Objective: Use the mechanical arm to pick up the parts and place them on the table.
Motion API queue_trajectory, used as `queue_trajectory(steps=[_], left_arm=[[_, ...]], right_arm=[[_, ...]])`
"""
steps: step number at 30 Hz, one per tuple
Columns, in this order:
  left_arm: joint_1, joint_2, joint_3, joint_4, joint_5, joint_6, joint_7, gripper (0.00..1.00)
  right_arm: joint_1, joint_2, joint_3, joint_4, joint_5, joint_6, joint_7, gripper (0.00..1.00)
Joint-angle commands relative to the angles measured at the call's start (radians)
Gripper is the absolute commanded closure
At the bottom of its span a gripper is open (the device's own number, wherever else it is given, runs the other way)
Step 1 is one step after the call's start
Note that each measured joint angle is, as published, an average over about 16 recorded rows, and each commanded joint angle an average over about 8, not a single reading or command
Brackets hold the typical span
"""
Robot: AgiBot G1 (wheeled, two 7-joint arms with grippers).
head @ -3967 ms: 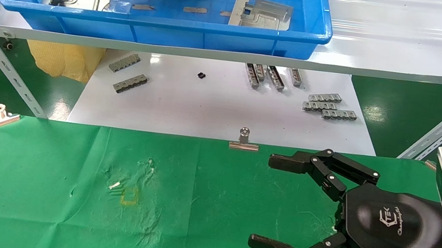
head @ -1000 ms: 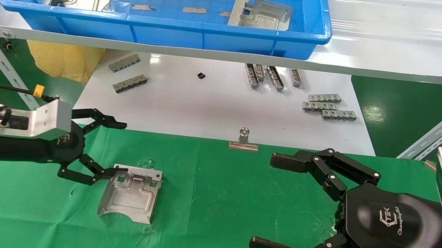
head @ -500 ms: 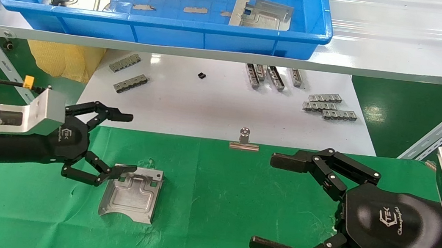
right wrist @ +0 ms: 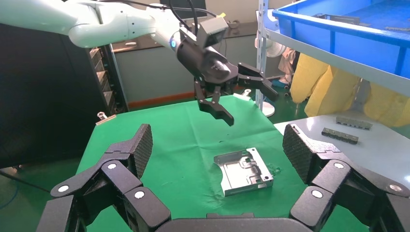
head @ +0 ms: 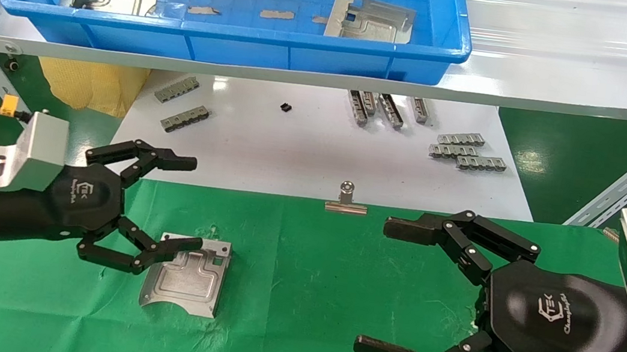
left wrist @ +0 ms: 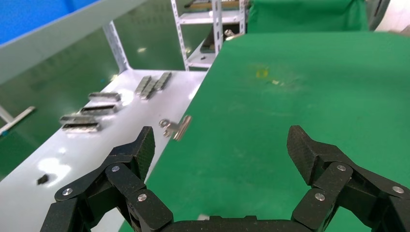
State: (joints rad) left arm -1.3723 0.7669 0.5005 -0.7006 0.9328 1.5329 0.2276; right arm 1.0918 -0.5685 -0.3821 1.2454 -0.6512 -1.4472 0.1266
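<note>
Left end effector (head: 189, 202) risen, part (head: 185, 274) unmoved

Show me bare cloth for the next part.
Free: the green table between the placed part and the right claw, below the binder clip. Crowded: around the part, where the open left claw hovers above.

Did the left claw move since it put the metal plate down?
Yes. The left gripper has risen off the plate, jaws open, toward the white board.
</note>
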Motion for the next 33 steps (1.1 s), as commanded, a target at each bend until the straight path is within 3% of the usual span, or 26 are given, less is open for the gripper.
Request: queue_trajectory(steps=[1, 24, 33], left_arm=[[0.021, -0.011, -0.016, -0.042, -0.014, -0.003, -0.030, 0.00], [0.264, -0.138, -0.196, -0.518, -0.179, -0.033, -0.368, 0.00], [0.315, -0.165, -0.234, -0.618, -0.216, -0.039, -0.430, 0.00]], right_arm=[[0.000, 0.000, 0.000, 0.000, 0.000, 0.000, 0.000, 0.00], [0.000, 0.000, 0.000, 0.000, 0.000, 0.000, 0.000, 0.00], [0.000, 0.000, 0.000, 0.000, 0.000, 0.000, 0.000, 0.00]])
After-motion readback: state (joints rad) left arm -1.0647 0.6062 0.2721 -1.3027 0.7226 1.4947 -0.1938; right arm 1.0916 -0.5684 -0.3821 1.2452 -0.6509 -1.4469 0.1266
